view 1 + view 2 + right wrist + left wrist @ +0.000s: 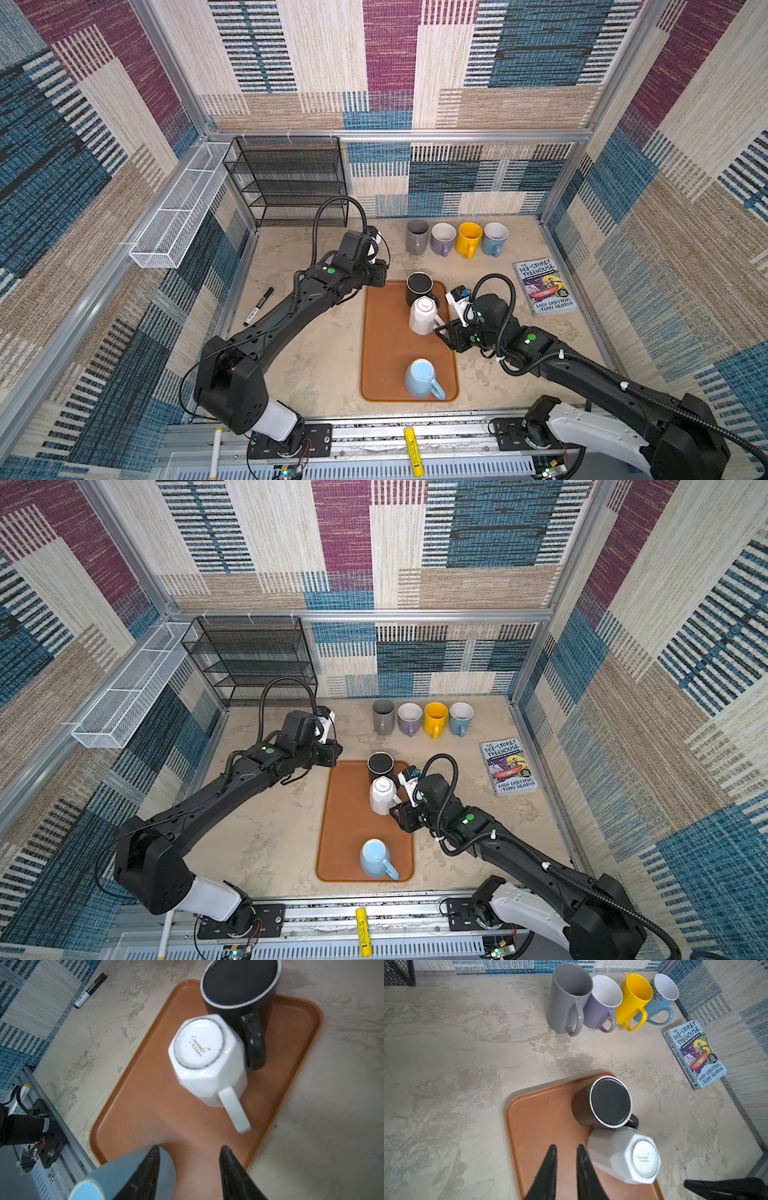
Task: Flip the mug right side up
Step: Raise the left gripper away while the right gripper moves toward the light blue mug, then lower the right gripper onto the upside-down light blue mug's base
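The white faceted mug [207, 1059] sits base-up on the brown tray's [145, 1105] far half, touching the inverted black mug [239, 991]. The right end effector [190, 1148], released and empty, should square onto its handle [234, 1109] before rolling it. The left end effector [566, 1147] is clenched and empty. The book [693, 1053] at right reads "The 143-Storey Treehouse".

white mug [207, 1059] | black mug [239, 980] | light-blue mug [419, 376] | orange-brown tray [145, 1105] | mottled beige table [446, 1064] | striped patchwork walls [374, 62]

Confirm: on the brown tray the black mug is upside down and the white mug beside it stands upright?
No. The white mug is upside down too; the right wrist view shows its stamped base facing up. The black mug on the brown tray is upside down.
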Available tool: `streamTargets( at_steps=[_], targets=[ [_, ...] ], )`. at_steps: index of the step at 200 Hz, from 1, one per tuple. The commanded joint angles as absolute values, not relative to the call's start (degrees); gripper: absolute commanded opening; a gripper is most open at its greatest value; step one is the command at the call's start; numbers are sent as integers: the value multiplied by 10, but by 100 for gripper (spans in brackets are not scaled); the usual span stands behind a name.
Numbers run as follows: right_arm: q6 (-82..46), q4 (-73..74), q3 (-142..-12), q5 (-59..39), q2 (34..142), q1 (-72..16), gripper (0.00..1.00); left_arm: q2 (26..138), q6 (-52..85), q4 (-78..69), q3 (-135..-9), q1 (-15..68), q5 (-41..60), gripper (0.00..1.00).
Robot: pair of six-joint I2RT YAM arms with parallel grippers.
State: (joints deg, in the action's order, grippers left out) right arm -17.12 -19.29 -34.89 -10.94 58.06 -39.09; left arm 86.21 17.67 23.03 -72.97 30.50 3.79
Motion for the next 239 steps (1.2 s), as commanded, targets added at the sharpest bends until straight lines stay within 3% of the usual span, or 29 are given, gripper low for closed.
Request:
streamTargets(
  at_steps=[1, 72, 127, 156, 239],
  targets=[
    [-188, -223, -347, -118, 565, -402, 49, 851, 180, 210, -725, 304, 44, 19],
    [-219, -215, -310, -244, 466, -441, 52, 848, 181, 203, -716, 301, 49, 19],
    [-237, -217, -298, -227, 450, -517, 57, 851, 182, 200, -716, 301, 54, 19],
    [-250, -234, -307, -168, 475, -567, 61, 851, 181, 199, -716, 300, 56, 19],
    [-276, -275, -326, -79, 539, -630, 61, 847, 178, 200, -712, 300, 56, 18]
  ],
)
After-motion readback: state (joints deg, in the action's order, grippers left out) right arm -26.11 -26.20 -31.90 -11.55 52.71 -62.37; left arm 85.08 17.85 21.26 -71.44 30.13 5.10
